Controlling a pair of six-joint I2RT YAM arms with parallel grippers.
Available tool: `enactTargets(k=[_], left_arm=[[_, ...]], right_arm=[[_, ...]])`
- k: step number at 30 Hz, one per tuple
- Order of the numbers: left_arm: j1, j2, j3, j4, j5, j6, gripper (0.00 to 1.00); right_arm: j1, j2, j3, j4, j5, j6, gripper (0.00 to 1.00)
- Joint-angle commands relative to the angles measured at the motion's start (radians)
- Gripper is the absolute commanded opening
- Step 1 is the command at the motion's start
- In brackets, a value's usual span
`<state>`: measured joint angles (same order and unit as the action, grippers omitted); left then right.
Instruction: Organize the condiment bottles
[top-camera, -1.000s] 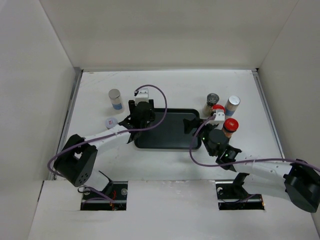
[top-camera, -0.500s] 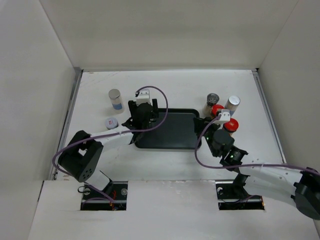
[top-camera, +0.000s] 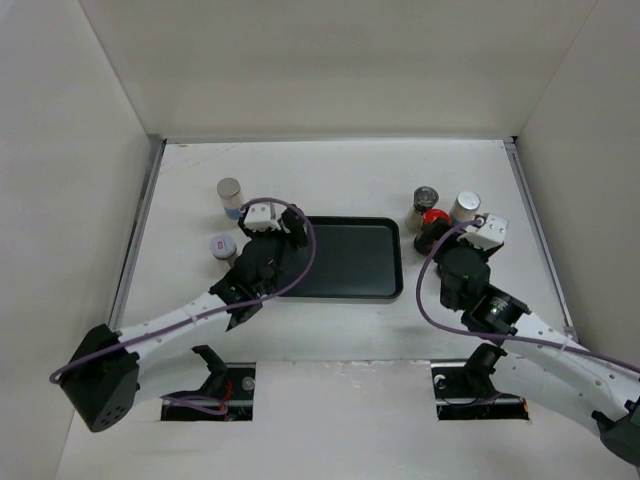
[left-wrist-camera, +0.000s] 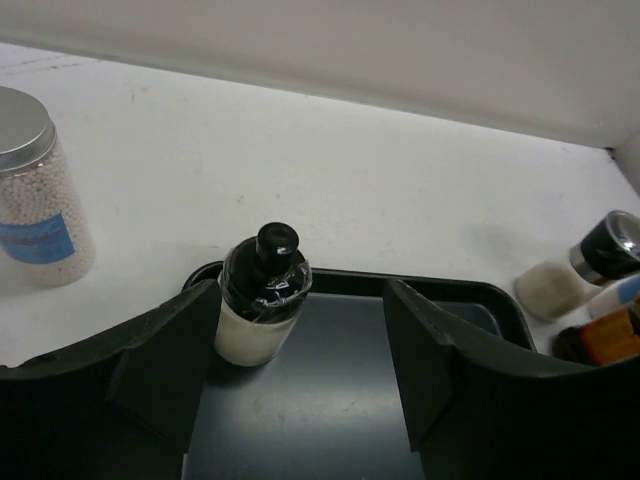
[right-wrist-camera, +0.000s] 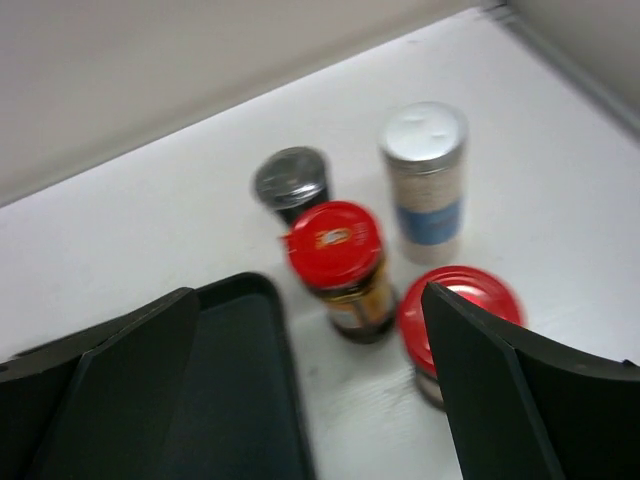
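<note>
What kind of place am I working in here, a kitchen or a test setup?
Probably a lab test cell rather than a kitchen: plain white panels wall in a white table, and on it sit a black tray and a few condiment jars laid out like props.

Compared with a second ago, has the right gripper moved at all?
Yes. In the top view the right gripper has swung right, off the right edge of the black tray, and now sits by the red-lidded jar.
</note>
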<state>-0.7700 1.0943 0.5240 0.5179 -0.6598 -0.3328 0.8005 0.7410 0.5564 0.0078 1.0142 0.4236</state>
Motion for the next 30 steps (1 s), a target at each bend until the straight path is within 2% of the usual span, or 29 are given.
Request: enactTargets(k=[1, 3, 5, 8, 13, 20, 27, 30], left_arm=[[-0.012, -0.108, -0.080, 0.080, 0.052, -0.020, 0.54], [-0.021, -0.160, -0.123, 0.093, 0.094, -0.051, 0.43], [-0.025, -0.194, -0.160, 0.111, 0.133, -0.075, 0.40], [-0.021, -0.224, -0.218, 0.165, 0.164, -0.094, 0.41], [0.022, -0.228, -0.263, 0.206, 0.166, -0.095, 0.46], [0.036, -0.217, -0.269, 0.214, 0.187, -0.110, 0.49], [0.045, -0.228, -0.278, 0.222, 0.187, -0.115, 0.50], [0.047, -0.234, -0.280, 0.222, 0.186, -0.118, 0.50]], right_arm=[[-0.051, 0.000, 0.059, -0.181, 0.148, 0.020, 1.00], [-0.063, -0.005, 0.053, -0.251, 0.190, 0.067, 1.00], [-0.108, 0.004, 0.056, -0.316, 0.179, 0.095, 1.00], [-0.218, 0.034, 0.088, -0.397, 0.046, 0.119, 1.00], [-0.347, 0.096, 0.105, -0.365, -0.192, 0.116, 1.00], [-0.355, 0.219, 0.102, -0.269, -0.247, 0.106, 1.00], [-0.401, 0.254, 0.057, -0.223, -0.269, 0.121, 1.00], [-0.416, 0.282, 0.045, -0.194, -0.308, 0.127, 0.96]])
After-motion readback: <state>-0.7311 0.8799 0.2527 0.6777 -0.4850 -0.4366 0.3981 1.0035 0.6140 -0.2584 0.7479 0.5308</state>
